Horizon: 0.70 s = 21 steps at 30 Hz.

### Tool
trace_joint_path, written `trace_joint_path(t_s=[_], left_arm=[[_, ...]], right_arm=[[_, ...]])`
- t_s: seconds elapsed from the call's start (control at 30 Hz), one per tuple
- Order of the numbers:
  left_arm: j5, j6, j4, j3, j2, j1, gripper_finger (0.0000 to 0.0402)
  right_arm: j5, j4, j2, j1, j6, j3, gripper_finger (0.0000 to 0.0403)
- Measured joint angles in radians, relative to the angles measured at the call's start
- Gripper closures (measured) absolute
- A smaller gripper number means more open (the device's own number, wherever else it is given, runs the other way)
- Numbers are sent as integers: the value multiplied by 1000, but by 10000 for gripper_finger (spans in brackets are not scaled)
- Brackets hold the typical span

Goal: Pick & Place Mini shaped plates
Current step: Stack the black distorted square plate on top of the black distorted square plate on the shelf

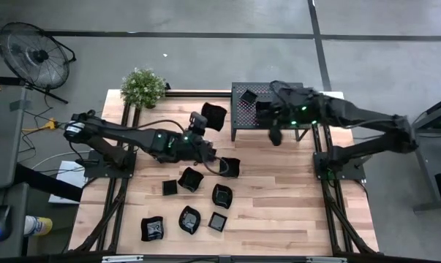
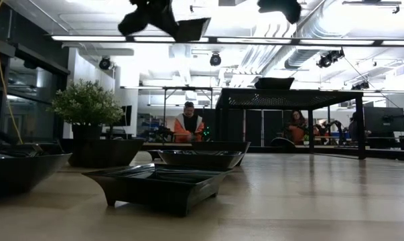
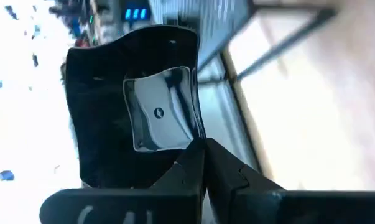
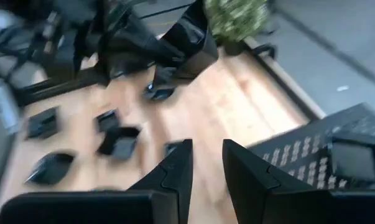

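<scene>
1. The left gripper (image 1: 203,123) is up in the air over the table (image 1: 279,197), between the plant (image 1: 142,88) and the rack (image 1: 258,111); its fingers (image 3: 196,163) are pinched on the rim of a wavy plate (image 1: 214,115).
2. In the left wrist view that held plate (image 3: 137,106) stands on edge, its glossy hollow facing the camera.
3. The right gripper (image 1: 276,136) hangs by the rack's front edge, its fingers (image 4: 175,171) a narrow gap apart with nothing between them.
4. One small plate (image 1: 247,96) sits on the rack top, near the back corner on the plant side.
5. More plates lie on the wood before the left arm: one (image 1: 230,166) near the middle, one (image 1: 190,178) beside it, others (image 1: 221,195) toward the front edge, the farthest (image 1: 152,229) at the front left.
6. In the low view a square plate (image 2: 158,186) lies nearest, and people sit in the room behind.
</scene>
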Motion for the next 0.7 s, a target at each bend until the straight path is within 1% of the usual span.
trace_joint_path(t_s=[0.07, 0.17, 0.2, 0.27, 0.33, 0.43, 0.5, 0.57, 0.7], left_arm=[[-83, 15, 32, 1, 29, 0, 401], [-159, 24, 35, -2, 49, 3, 401], [-182, 23, 61, 3, 59, 3, 401], [-206, 19, 52, -2, 68, 3, 401], [-230, 19, 85, 1, 84, 0, 401], [-258, 15, 89, -2, 90, 0, 401], [-265, 16, 120, 2, 101, 1, 401], [-269, 16, 112, -2, 103, 1, 401], [-284, 23, 143, -1, 112, 1, 401]], right_arm=[[123, 26, 45, 45, 13, 26, 320], [304, 66, 106, 98, 27, 55, 320], [349, 92, 121, 109, 27, 59, 320], [401, 158, 152, 125, 26, 60, 320], [414, 221, 168, 129, 46, 61, 320], [375, 299, 194, 125, 76, 62, 320], [365, 305, 209, 119, 79, 61, 320], [358, 326, 218, 112, 91, 61, 320], [305, 365, 249, 90, 136, 61, 320]])
